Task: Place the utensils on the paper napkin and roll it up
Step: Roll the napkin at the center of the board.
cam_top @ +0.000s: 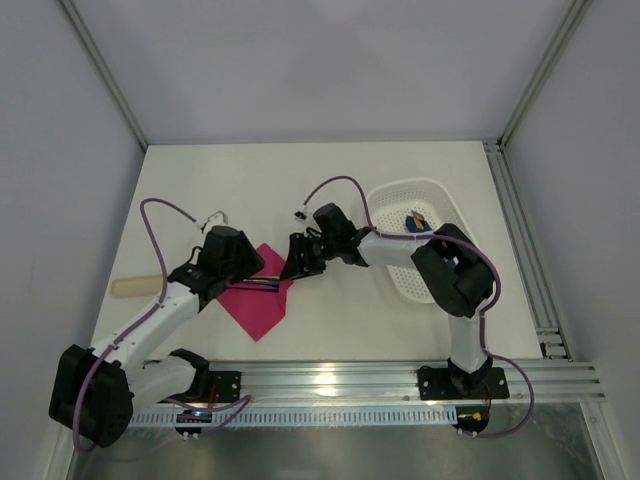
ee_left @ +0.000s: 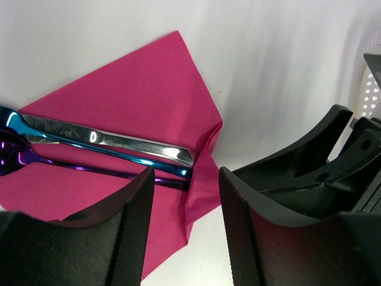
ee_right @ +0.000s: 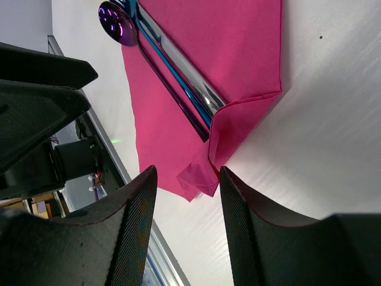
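The magenta paper napkin (cam_top: 258,305) lies flat on the white table between my two grippers. On it lie the utensils (ee_left: 119,143), glossy handles side by side, with a purple spoon head (ee_right: 116,24) at one end. The napkin's corner (ee_right: 229,128) is folded up beside the handle ends. My left gripper (ee_left: 186,179) hovers open just over the napkin's edge (ee_left: 178,220), gripping nothing. My right gripper (ee_right: 187,179) faces it from the other side, open, with the folded corner just ahead of its fingertips and nothing gripped.
A white perforated basket (cam_top: 385,200) stands at the right and holds a small blue and yellow thing (cam_top: 417,220). A pale beige stick (cam_top: 135,287) lies at the left. An aluminium rail (cam_top: 350,375) runs along the near edge.
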Action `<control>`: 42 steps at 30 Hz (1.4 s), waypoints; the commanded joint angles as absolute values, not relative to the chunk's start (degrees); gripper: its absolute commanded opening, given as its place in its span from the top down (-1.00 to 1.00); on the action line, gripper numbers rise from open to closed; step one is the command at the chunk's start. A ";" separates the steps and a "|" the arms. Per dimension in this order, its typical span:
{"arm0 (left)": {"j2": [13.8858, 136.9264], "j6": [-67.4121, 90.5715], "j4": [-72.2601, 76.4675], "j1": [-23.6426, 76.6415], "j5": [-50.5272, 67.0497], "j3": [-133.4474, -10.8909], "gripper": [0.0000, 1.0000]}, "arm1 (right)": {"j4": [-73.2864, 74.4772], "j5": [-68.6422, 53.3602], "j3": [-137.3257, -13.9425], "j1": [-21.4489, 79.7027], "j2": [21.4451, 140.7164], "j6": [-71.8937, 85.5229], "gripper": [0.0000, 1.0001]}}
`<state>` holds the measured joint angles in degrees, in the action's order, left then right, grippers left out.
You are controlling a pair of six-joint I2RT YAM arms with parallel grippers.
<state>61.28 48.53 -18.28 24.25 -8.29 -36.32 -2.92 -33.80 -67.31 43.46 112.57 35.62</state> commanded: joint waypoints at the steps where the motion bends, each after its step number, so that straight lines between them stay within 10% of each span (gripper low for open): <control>1: 61.26 47.64 -17.84 24.43 -7.21 -38.14 0.06 | -5.71 -34.98 -70.40 43.86 113.11 35.42 0.00; 8: 56.36 48.78 -16.70 24.43 -0.53 -33.67 0.38 | -3.88 -34.02 -71.10 43.86 112.94 35.77 0.00; 42: 48.08 49.92 -26.37 25.14 -5.36 -35.42 0.35 | -14.06 -38.05 -69.61 45.97 117.86 38.32 -0.08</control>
<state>47.70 49.54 -25.19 25.02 -4.27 -33.08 -8.21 -36.27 -69.56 45.87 117.80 37.74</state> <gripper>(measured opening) 0.338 0.541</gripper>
